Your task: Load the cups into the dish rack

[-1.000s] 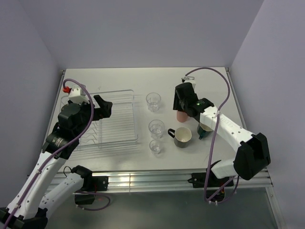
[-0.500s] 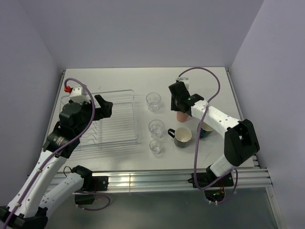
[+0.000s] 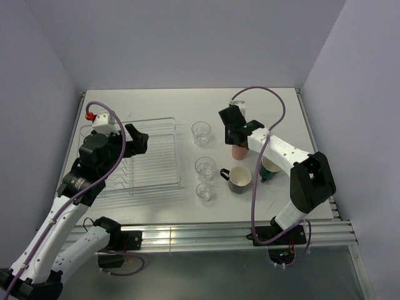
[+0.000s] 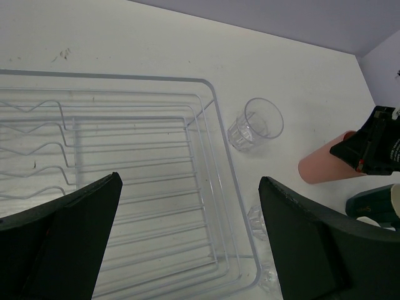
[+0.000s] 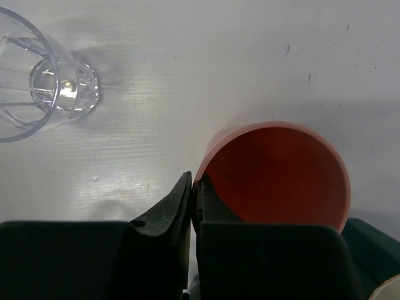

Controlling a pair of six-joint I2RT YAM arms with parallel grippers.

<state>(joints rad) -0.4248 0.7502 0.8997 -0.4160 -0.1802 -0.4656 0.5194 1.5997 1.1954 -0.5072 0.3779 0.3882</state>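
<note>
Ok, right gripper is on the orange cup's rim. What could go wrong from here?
The right gripper pinches just one spot on the orange cup's rim, so the cup may tilt or slip when lifted.
The green mug stands close beside it and could get knocked.
Clear glasses stand between it and the rack, the black mug stands in front of it, and the open left gripper hovers over the rack; a low carry could hit them.

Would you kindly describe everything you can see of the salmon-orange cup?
The salmon-orange cup is tall, plain and handleless, opaque like plastic, and empty inside. It stands upright, mouth up, on the white table, beside the dark green mug. The right tool is shut on its rim, one finger inside, one outside.
</note>
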